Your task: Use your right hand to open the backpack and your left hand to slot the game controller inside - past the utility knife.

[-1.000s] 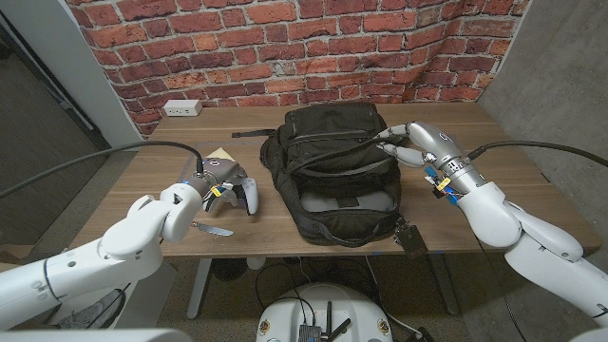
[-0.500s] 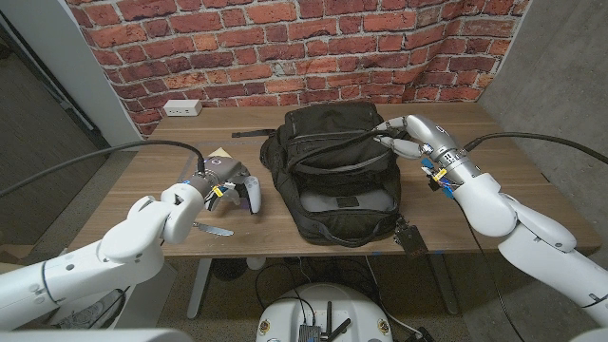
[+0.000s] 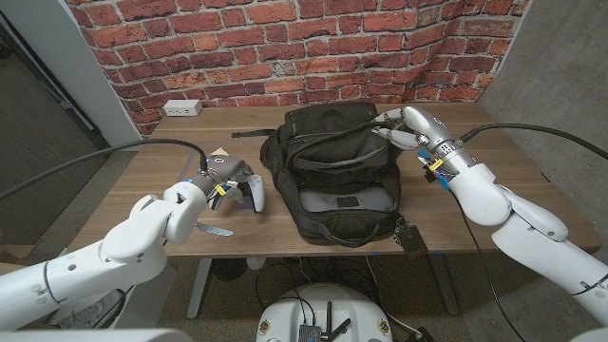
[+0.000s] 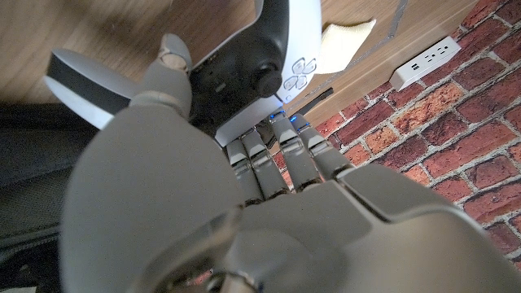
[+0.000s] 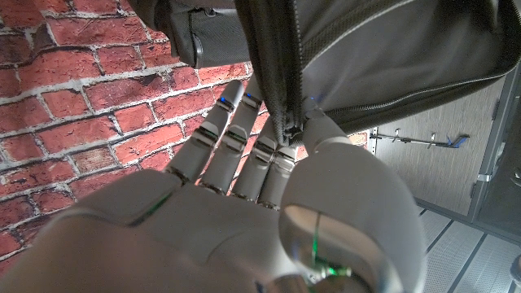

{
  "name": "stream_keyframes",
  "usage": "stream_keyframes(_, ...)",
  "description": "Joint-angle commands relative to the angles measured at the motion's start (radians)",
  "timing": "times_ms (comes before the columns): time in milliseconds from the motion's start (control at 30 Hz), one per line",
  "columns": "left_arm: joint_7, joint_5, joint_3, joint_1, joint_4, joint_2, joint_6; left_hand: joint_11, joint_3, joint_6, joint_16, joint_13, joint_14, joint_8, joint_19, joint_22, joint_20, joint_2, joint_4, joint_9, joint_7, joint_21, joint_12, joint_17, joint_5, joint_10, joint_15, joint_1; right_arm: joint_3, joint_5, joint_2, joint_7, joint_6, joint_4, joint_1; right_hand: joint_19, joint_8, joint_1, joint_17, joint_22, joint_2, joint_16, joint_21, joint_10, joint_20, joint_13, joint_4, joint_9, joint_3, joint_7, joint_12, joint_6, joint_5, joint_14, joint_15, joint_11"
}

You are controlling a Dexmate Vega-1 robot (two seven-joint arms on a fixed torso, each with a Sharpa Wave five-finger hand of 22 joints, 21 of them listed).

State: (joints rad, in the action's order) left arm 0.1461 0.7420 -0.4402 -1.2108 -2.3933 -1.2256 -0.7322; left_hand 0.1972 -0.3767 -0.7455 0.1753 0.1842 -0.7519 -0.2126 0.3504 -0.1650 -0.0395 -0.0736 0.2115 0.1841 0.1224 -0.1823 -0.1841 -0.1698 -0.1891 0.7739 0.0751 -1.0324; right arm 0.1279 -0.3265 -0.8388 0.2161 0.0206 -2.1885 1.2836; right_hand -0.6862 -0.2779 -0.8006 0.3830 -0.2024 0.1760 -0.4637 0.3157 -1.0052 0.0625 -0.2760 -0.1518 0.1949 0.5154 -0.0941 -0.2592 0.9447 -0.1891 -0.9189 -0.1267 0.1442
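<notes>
A black backpack (image 3: pixel 332 180) lies mid-table with its main compartment gaping toward me. My right hand (image 3: pixel 404 128) pinches the upper zipper edge (image 5: pixel 286 122) between thumb and fingers and holds it lifted at the bag's far right. Left of the bag, my left hand (image 3: pixel 217 180) grips the white game controller (image 3: pixel 250 194), whose black middle and buttons face the wrist camera (image 4: pixel 277 49). The silver utility knife (image 3: pixel 214 229) lies on the table just in front of my left hand, near the front edge.
A white power strip (image 3: pixel 180 107) sits at the back left corner. A tan piece of paper (image 3: pixel 221 152) lies behind my left hand. A loose strap (image 3: pixel 249 134) trails out to the left of the bag, and a black tag (image 3: pixel 410 236) hangs at the front edge.
My right hand has pulled the zipper edge up and back, so the bag's mouth gapes wider. My left hand with the controller has edged slightly toward the backpack.
</notes>
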Motion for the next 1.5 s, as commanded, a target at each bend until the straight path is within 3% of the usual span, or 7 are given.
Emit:
stream_keyframes(33, 0.010, 0.001, -0.009, 0.001, -0.012, 0.010, 0.000, 0.012, -0.050, -0.104, 0.005, 0.005, -0.012, -0.005, 0.000, -0.003, -0.163, 0.120, -0.044, 0.005, 0.029, -0.005, -0.007, -0.003, -0.003, 0.024, 0.161, 0.044, 0.030, 0.037, -0.008, -0.014, -0.034, 0.011, -0.061, -0.010, 0.000, -0.004, 0.006, -0.005, 0.010, -0.003, 0.008, -0.006, 0.150, -0.004, -0.001, 0.004, 0.008, 0.000, -0.007, 0.007, -0.010, -0.008, -0.094, -0.006)
stream_keyframes(300, 0.010, -0.003, 0.006, -0.016, -0.037, 0.002, -0.025, 0.012, -0.050, -0.106, 0.005, 0.005, -0.012, -0.005, 0.000, -0.003, -0.162, 0.119, -0.043, 0.005, 0.030, -0.005, -0.008, -0.003, -0.003, 0.025, 0.162, 0.044, 0.056, 0.067, -0.008, -0.020, -0.056, 0.024, -0.106, -0.011, 0.003, -0.006, 0.009, -0.005, 0.010, -0.003, 0.011, -0.005, 0.150, -0.007, -0.001, 0.004, 0.009, 0.005, -0.007, 0.008, -0.011, -0.008, -0.094, -0.003)
stream_keyframes(667, 0.051, 0.020, -0.002, 0.004, -0.078, 0.003, -0.048, 0.012, -0.052, -0.106, 0.006, 0.005, -0.013, -0.004, 0.001, -0.003, -0.162, 0.120, -0.044, 0.005, 0.028, -0.006, -0.008, -0.003, -0.003, 0.026, 0.161, 0.046, 0.102, 0.074, 0.001, 0.007, -0.038, 0.059, -0.162, -0.012, 0.007, -0.005, 0.014, -0.006, 0.009, -0.005, 0.016, -0.005, 0.151, -0.012, 0.000, 0.005, 0.008, 0.008, -0.008, 0.010, -0.012, -0.011, -0.092, -0.003)
stream_keyframes(1033, 0.157, 0.091, -0.057, 0.072, -0.110, 0.046, -0.069, 0.011, -0.053, -0.105, 0.005, 0.005, -0.014, -0.003, 0.002, -0.003, -0.162, 0.119, -0.046, 0.005, 0.026, -0.006, -0.008, -0.003, -0.003, 0.026, 0.159, 0.053, 0.146, 0.071, -0.002, -0.003, -0.059, 0.075, -0.217, -0.012, 0.010, -0.005, 0.018, -0.006, 0.009, -0.004, 0.020, -0.002, 0.151, -0.017, 0.000, 0.005, 0.009, 0.012, -0.007, 0.011, -0.013, -0.010, -0.091, -0.006)
stream_keyframes(1500, 0.218, 0.204, -0.105, 0.065, -0.153, 0.118, -0.107, 0.011, -0.054, -0.108, 0.005, 0.005, -0.016, -0.003, 0.006, -0.003, -0.161, 0.118, -0.046, 0.005, 0.023, -0.007, -0.009, -0.003, -0.003, 0.031, 0.160, 0.057, 0.184, 0.077, -0.006, -0.010, -0.047, 0.102, -0.263, -0.012, 0.014, -0.005, 0.022, -0.007, 0.008, -0.003, 0.025, -0.004, 0.151, -0.023, 0.001, 0.006, 0.009, 0.013, -0.008, 0.013, -0.014, -0.009, -0.091, -0.009)
